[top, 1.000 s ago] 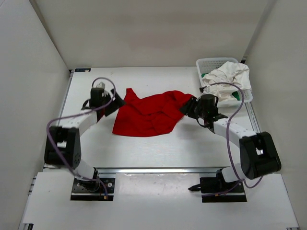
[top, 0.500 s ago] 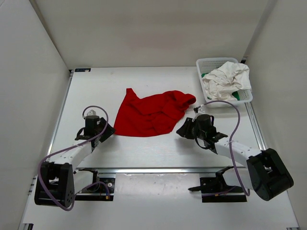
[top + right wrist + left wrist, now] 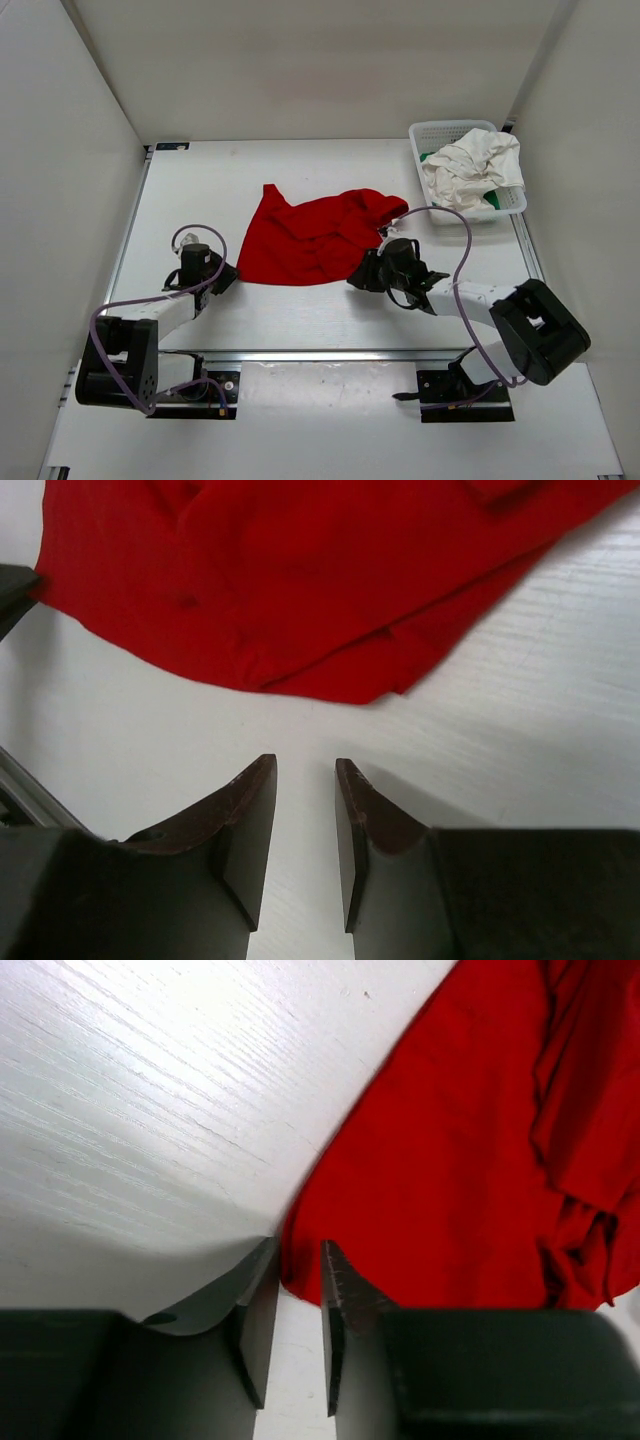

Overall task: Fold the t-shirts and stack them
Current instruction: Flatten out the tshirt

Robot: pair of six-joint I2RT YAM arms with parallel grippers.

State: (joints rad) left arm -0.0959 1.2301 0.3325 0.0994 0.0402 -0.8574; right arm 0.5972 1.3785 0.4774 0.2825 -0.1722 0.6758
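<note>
looking at the left side first: why is the left gripper (image 3: 298,1245) down so low on the table (image 3: 200,190)?

it's after a corner, i'd say. the red t-shirt (image 3: 315,240) lies in the middle of the table, and its near left corner pokes right into the mouth of that gripper. the jaws stand only a narrow slit apart, with bare table showing between them further back. whether they've bitten the cloth i can't tell.

and why's the shirt lying like that?

it isn't spread out. the left half is fairly flat, but the right half is bunched into ridges, so it'd need pulling flat before any fold. that's my guess at why both arms come at the near hem, one from either end.

so the right gripper (image 3: 358,280) has the other corner?

no. from its own camera the jaws are apart with only white table between them, and the red hem lies a little beyond the tips. near, not touching. it looks lined up on the near right corner.

and over on the far right?

the white basket (image 3: 440,128) sits in the far right corner, well apart from the red one. the white t-shirt (image 3: 470,160) is heaped over it, and a bit of the green t-shirt (image 3: 492,198) peeps out at the near edge. waiting their turn, i reckon. nothing's folded or stacked yet.
</note>
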